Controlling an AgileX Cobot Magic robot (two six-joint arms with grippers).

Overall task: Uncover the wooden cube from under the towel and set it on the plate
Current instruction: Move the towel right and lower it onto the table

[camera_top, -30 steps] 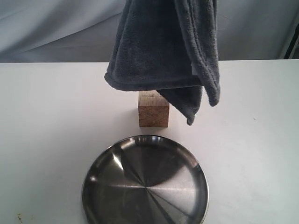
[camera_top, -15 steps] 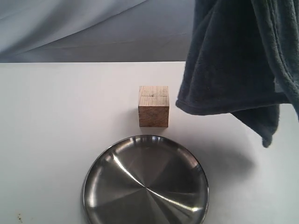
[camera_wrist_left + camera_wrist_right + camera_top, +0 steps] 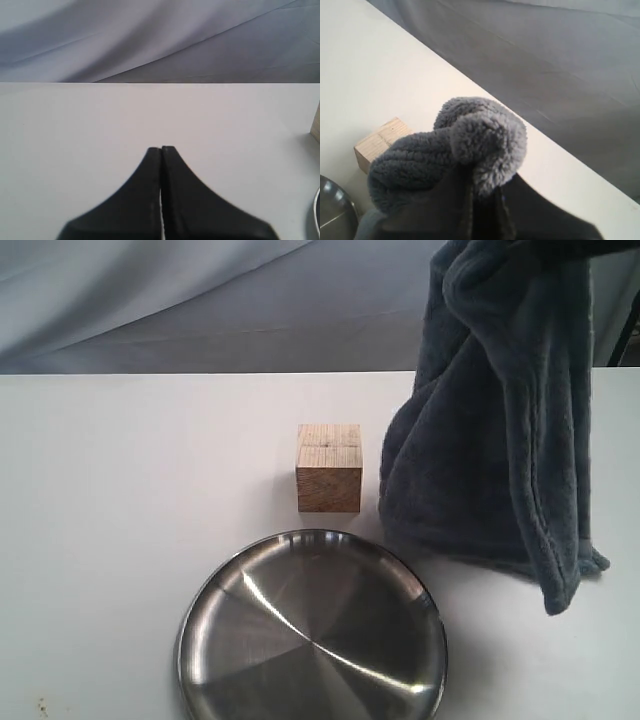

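The pale wooden cube (image 3: 329,467) stands bare on the white table, just behind the shiny steel plate (image 3: 311,632). To its right the dark grey towel (image 3: 500,430) hangs bunched from above, its lower folds touching the table beside the cube. My right gripper (image 3: 482,187) is shut on a fold of the towel (image 3: 470,145), which covers its tips; the cube (image 3: 382,142) and a sliver of the plate (image 3: 335,210) show past it. My left gripper (image 3: 161,149) is shut and empty, low over the table, with the cube's edge (image 3: 316,125) off to one side.
A grey fabric backdrop (image 3: 200,300) hangs behind the table's far edge. The white table (image 3: 120,500) stretches bare to the left of the cube and plate.
The towel has swung from over the cube to the right and come down, its folds now resting on the table. The cube stands uncovered and has not moved.
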